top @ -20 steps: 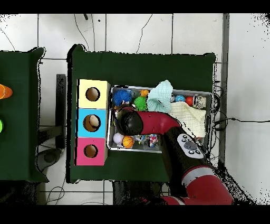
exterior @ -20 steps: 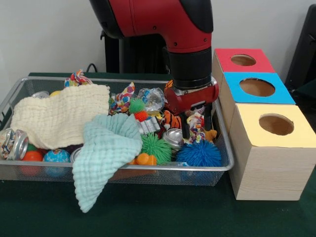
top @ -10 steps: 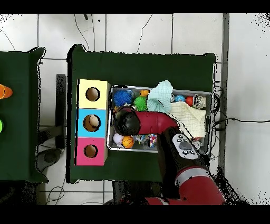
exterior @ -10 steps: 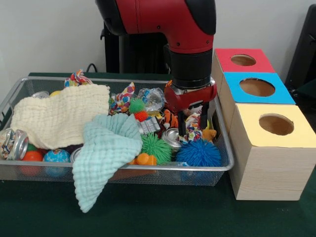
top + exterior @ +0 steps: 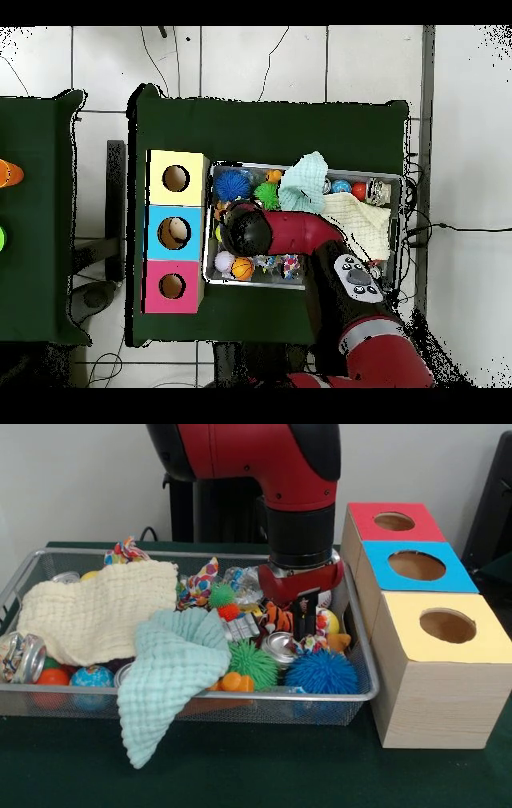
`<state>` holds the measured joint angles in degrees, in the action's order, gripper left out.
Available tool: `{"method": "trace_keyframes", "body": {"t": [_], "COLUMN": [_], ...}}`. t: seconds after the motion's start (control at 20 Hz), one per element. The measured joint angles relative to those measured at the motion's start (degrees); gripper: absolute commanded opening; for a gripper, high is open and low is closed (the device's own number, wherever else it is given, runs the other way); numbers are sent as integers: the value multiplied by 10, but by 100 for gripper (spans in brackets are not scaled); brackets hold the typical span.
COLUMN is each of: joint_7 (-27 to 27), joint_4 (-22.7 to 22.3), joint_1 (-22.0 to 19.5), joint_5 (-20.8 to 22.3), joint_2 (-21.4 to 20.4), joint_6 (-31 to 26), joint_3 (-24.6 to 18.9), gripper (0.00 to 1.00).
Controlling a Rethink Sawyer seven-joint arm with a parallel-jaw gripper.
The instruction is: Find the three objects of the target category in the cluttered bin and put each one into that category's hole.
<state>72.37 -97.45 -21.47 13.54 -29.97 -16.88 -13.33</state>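
Patterned fabric bundle (image 5: 310,622) sits by the claw in the bin (image 5: 24,576).

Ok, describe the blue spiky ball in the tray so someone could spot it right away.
Start at the wire-mesh tray and go to its front corner nearest the yellow-topped box. The blue spiky ball sits against the front rim. It is the only blue one, and larger than the green spiky ball beside it.

Arm (image 5: 300,544) shifted left; fabric bundle still in view
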Motion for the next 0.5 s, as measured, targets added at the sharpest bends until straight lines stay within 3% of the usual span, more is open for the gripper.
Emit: {"method": "trace_keyframes", "body": {"t": [0.5], "joint_7": [0], "joint_4": [-2], "joint_1": [-21], "joint_5": [-1], "joint_2": [-4], "joint_6": [0], "joint_3": [-15], "gripper": [0]}}
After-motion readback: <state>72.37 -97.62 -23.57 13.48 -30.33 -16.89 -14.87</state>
